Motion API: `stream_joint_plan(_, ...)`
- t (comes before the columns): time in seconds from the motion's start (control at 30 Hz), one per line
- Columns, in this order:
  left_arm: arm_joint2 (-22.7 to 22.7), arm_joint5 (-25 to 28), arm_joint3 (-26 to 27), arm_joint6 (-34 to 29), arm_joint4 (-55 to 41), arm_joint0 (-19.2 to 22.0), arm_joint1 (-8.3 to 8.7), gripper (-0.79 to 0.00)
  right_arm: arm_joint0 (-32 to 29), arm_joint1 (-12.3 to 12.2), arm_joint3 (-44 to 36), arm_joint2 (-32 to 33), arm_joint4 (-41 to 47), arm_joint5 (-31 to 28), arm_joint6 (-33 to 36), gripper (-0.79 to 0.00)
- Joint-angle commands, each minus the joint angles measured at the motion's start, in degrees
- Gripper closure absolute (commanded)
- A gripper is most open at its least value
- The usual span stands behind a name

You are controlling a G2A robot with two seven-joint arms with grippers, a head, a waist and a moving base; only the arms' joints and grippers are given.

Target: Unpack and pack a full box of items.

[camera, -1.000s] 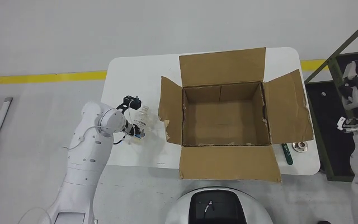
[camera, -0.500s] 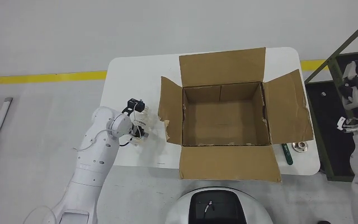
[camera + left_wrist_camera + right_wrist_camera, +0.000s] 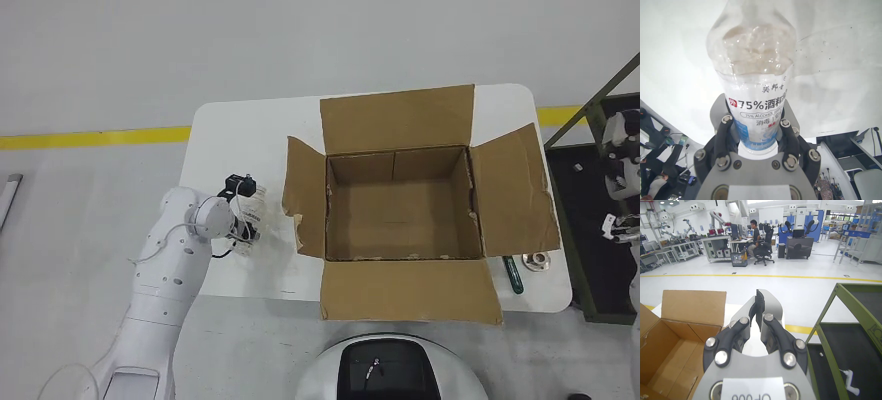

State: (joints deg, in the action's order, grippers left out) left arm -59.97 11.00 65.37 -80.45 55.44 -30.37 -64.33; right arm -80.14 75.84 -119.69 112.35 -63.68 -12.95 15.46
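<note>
A brown cardboard box (image 3: pixel 400 205) stands open on the white table (image 3: pixel 240 130), its flaps spread and its floor bare; it also appears as the box (image 3: pixel 674 332) in the right wrist view. Left of the box, my left gripper (image 3: pixel 250 215) is closing on a clear alcohol bottle (image 3: pixel 755 79) with a blue and white label, still on the table. My right gripper (image 3: pixel 759 311) is off the table's right side, its ribbed pads pressed together with nothing between them.
A green-handled tool (image 3: pixel 513 275) and a small metal ring (image 3: pixel 536 262) lie on the table by the box's right flap. A green-framed cart (image 3: pixel 600 200) with black shelves stands right of the table.
The left arm has shifted slightly with its gripper now closing on the bottle, staying just left of the box. Box and tools are unmoved.
</note>
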Motion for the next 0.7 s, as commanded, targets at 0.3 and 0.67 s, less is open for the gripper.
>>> stream_joint_plan(0.3, -9.5, -10.8, 4.3, -6.9, -7.3, 6.6, 1.27, 0.000, 3.3, -0.8, -1.7, 0.7, 11.7, 6.3, 18.8, 0.000)
stream_joint_plan(0.67, -14.1, -14.6, 14.3, -6.8, -22.4, 13.9, 1.37, 0.000, 5.0, -1.9, -2.8, -1.3, 7.6, 5.3, 17.9, 0.000)
